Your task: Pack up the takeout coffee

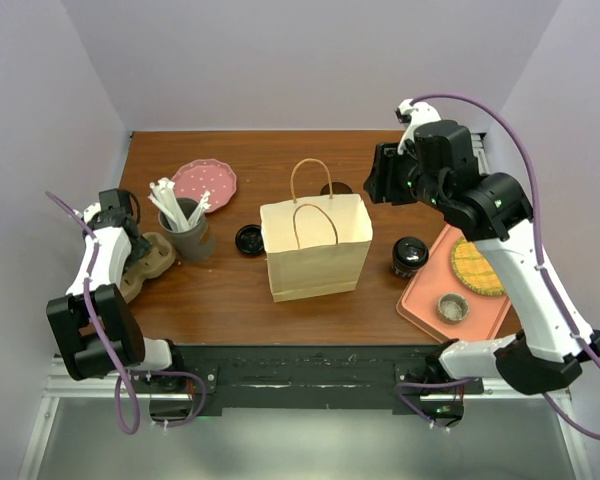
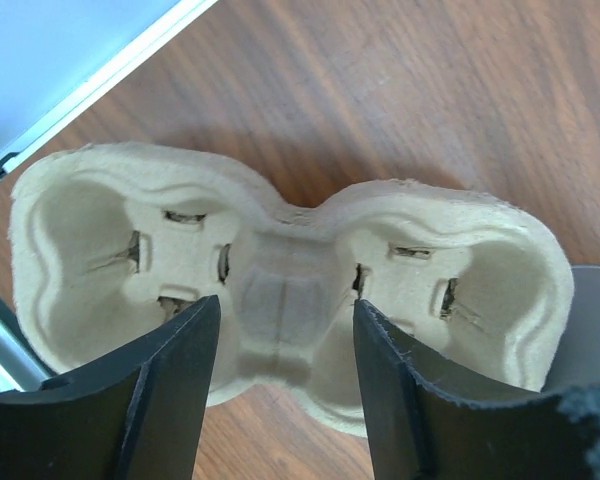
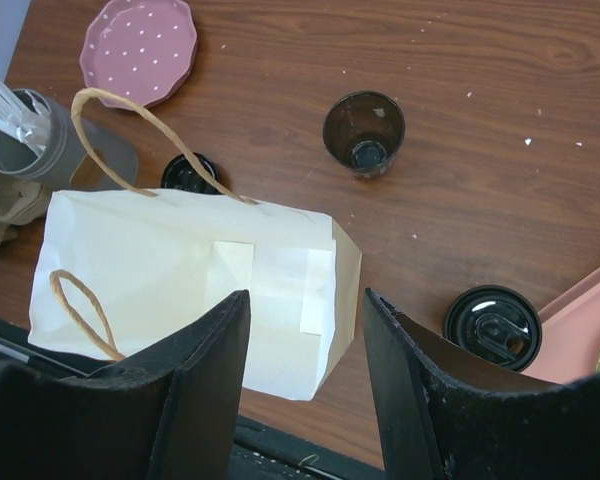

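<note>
at the near right part of the worktop [image 1: 230,290], the takeout coffee [image 1: 409,256] stands upright. it sits just off the left rim of the pink tray [image 1: 427,288] and a little to the right of the paper bag [image 1: 315,250], touching neither as far as the top view shows. its long axis is vertical, so the round black lid faces straight up.

at the left edge, the left claw [image 2: 285,310] hangs over the pulp cup carrier [image 2: 280,270]. its jaws are partly apart over the carrier's middle bridge and grip nothing that i can see. the bag and the grey utensil cup [image 1: 185,232] stand between it and the coffee, which makes it the farther arm.

further back, the right claw [image 3: 305,300] is raised over the far right part of the worktop, just beyond the bag's far right corner. its jaws stand roughly half open and empty. in its own camera the bag fills the gap between the fingers, and the lidded coffee shows outside the right finger, low in the view beside the tray.

from this claw the coffee lies toward the near edge, slightly to the right, and well below. i judge the right arm to be the one for the pick. it would need to draw back toward the near edge and drop over the lid.

a lidless dark cup [image 3: 364,133] stands behind the bag, nearer the claw. it is not the one to pack.
</note>
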Controlling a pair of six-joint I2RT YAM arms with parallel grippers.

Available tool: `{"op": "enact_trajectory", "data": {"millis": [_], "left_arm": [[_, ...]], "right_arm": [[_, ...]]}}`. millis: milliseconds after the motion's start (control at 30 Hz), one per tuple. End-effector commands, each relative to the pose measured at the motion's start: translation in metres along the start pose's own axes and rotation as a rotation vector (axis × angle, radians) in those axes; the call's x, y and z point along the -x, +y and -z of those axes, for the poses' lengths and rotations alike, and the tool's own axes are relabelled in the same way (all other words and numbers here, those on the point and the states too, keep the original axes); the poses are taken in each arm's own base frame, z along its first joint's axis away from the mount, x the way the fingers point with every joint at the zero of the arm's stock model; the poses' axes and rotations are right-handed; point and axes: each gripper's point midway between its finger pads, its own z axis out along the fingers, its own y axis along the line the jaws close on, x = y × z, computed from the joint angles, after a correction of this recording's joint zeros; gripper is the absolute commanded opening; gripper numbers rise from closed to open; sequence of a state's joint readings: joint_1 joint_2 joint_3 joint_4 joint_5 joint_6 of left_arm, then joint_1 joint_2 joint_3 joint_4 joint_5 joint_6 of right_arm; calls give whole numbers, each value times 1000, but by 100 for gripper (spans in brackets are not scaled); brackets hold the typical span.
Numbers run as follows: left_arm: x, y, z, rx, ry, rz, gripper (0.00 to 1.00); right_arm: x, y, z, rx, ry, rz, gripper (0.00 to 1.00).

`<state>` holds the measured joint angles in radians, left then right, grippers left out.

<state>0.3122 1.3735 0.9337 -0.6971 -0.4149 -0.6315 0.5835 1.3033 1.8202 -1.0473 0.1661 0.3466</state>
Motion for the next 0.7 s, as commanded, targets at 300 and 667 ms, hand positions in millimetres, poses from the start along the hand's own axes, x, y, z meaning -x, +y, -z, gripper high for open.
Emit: {"op": "enact_trajectory", "data": {"millis": [300, 667], "left_arm": [[-13, 5, -10, 0, 1, -19, 61], [8, 3, -1, -7, -57, -14, 49]], "right_arm": [[14, 10, -4, 27, -13, 3, 53], [9, 13, -9, 44, 6, 8, 52]]}}
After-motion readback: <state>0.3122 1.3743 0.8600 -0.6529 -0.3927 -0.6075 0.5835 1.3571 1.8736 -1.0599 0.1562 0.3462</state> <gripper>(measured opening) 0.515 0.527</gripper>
